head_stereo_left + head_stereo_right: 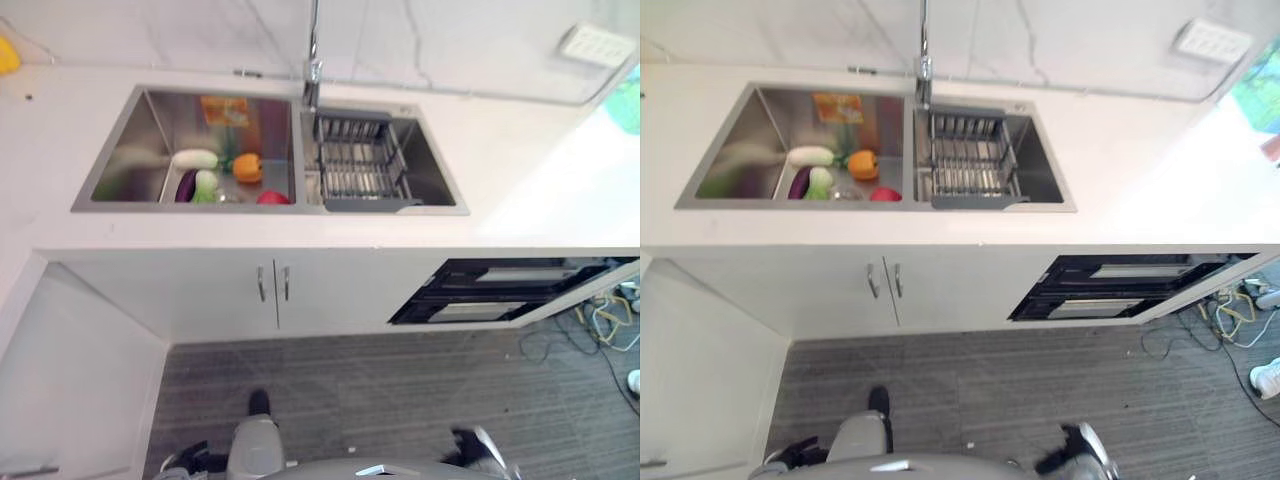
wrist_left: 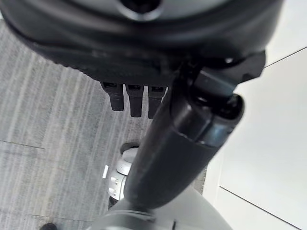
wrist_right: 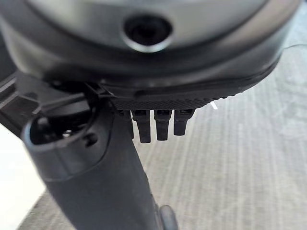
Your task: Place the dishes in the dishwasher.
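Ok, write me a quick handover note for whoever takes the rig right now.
Left hand: open, holding nothing, hanging over the carpet floor.
Right hand: open, holding nothing, also over the floor.
Left sink basin: holds toy vegetables and an orange carton.
Right basin: holds a wire drainer rack.
Dishwasher: under the counter to the right, its front shut.
Done: nothing loaded as far as can be seen.
Left: step up to the sink, pick the dishes, load them.
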Motion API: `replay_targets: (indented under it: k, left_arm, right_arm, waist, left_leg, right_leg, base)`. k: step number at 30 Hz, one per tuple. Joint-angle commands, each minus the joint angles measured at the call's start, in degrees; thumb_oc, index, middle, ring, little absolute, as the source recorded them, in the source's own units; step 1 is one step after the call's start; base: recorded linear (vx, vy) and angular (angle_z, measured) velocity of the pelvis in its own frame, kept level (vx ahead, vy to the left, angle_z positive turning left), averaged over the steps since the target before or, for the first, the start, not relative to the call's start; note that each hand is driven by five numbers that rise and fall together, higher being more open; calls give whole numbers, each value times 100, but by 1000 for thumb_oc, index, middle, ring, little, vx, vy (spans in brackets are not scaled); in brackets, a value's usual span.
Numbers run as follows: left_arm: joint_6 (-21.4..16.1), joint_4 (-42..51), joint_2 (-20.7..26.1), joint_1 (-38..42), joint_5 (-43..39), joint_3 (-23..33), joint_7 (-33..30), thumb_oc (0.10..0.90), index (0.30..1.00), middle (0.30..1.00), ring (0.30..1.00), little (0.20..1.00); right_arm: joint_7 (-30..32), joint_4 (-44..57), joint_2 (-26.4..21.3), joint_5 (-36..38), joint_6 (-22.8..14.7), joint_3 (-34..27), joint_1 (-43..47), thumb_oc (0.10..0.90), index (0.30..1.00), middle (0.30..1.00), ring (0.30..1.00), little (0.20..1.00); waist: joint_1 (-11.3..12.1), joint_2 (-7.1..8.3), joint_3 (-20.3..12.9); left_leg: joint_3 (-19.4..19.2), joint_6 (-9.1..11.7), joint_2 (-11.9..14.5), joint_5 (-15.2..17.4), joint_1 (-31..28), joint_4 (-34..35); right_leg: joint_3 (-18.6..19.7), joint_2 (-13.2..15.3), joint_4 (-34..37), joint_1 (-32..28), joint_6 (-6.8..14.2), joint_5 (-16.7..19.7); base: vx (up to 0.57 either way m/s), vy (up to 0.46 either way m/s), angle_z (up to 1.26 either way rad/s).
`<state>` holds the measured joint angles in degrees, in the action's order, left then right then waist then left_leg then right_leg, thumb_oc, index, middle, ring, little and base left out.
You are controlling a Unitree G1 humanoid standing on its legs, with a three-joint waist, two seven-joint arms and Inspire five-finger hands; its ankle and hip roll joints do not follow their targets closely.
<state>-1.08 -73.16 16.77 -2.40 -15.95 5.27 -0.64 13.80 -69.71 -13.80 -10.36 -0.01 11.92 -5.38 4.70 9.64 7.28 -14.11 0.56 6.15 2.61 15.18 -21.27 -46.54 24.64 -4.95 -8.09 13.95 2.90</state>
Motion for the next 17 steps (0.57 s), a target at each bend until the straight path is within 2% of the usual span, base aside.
replay_targets:
  k: [1, 3, 4, 5, 7, 10, 13, 17]
  left_arm:
    - [-162, 203, -123, -150, -239, -435, 129, 800, 900, 900, 900, 900]
    - [-175, 195, -79, -92, -151, -546, 133, 800, 900, 900, 900, 900]
    - [-175, 194, -79, -89, -151, -547, 133, 800, 900, 900, 900, 900]
    - [-205, 143, -89, 15, -74, -685, 146, 800, 900, 900, 900, 900]
    - [-231, 100, -82, 134, 91, -869, 113, 800, 900, 900, 900, 900]
    - [-170, -142, -85, 198, 826, -1018, 40, 800, 900, 900, 900, 900]
    - [-175, -290, -219, 119, 1241, -1157, -198, 800, 900, 900, 900, 900]
    - [-139, -319, -455, 59, 1503, -1424, -257, 800, 900, 900, 900, 900]
  right_arm:
    - [-203, 209, -352, 155, -146, -63, 617, 800, 900, 900, 900, 900]
    - [-218, 152, -313, 262, -174, -65, 689, 800, 900, 900, 900, 900]
    - [-218, 150, -314, 263, -175, -67, 692, 800, 900, 900, 900, 900]
    - [-238, 63, -284, 401, -206, -44, 731, 800, 900, 900, 900, 900]
    - [-256, -1, -319, 482, -194, 2, 813, 800, 900, 900, 900, 900]
    - [-356, -92, -215, 470, -189, 98, 801, 800, 900, 900, 900, 900]
    - [-388, -124, -262, 410, -240, 190, 797, 800, 900, 900, 900, 900]
    - [-369, -182, -306, 487, -283, 218, 828, 800, 900, 900, 900, 900]
  waist:
    - [-25, -843, 269]
    - [-94, -880, 243]
    - [-94, -894, 228]
    - [-140, -891, 205]
    - [-229, -858, 171]
    - [-192, -752, -44]
    - [-181, -796, -161]
    - [-192, -893, -204]
  left_leg:
    - [260, 124, -2, -387, -1768, 2627]
    - [344, 114, -11, -351, -1857, 2627]
    - [346, 114, 4, -362, -1836, 2627]
    - [589, 177, -30, -366, -1778, 2574]
    - [760, 253, -53, -366, -1755, 2526]
    - [915, 374, -13, -340, -1787, 2531]
    - [822, 588, 246, -410, -1856, 2532]
    - [780, 749, 494, -481, -1870, 2486]
  right_leg:
    - [1491, -3, -2229, 1050, -8, 328]
    - [2069, -331, -2278, 1228, -7, 138]
    - [2057, -354, -2241, 1231, -12, 167]
    - [2538, -734, -1388, 1078, -215, -412]
    - [3026, -967, -421, 931, -265, -393]
    - [2860, -1046, 56, 625, -263, -340]
    - [2617, -1201, 535, 330, -305, -209]
    - [2574, -1421, 854, 155, -409, -200]
  base:
    - [20, 259, 17]
    - [4, 73, 35]
    - [51, -85, 24]
    - [63, -152, 24]
    - [104, -179, 40]
    - [131, -183, 85]
    - [102, -192, 68]
    - [40, -143, 12]
